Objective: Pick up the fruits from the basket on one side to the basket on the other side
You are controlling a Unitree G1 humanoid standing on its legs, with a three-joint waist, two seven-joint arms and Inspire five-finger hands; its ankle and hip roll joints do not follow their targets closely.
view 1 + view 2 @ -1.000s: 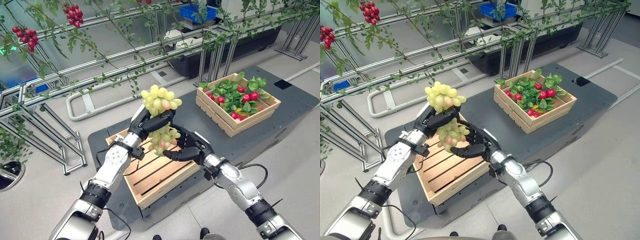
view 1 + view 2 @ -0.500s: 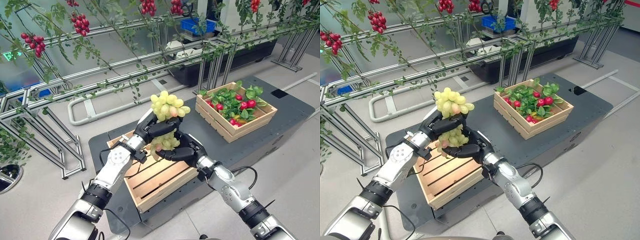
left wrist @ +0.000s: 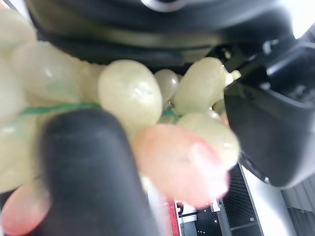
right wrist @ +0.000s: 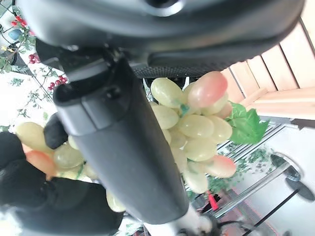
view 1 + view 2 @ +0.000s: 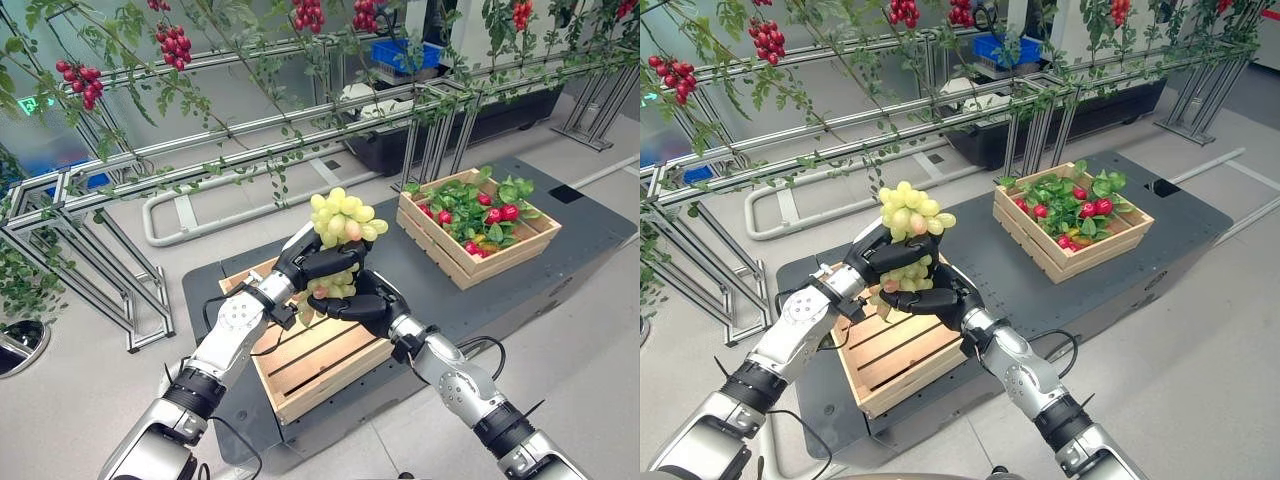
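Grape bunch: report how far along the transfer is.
Done: the grape bunch is lifted clear of the slatted crate. In hand: the left hand is curled round it, and the right hand cups its lower part. Left: carry it to the far crate, which holds red fruit and leaves, and release it there.

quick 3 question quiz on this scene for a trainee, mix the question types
1. True or false: the grapes lie in the far crate.
2. Which hands hold the grapes? A) left only B) right only C) both
3. Fill in: the near crate under the hands holds ____.

Key:
1. False; they are held up over the near crate.
2. A: the left hand grips the middle of the bunch, the right hand is still open round its lower part.
3. No fruit that can be seen.
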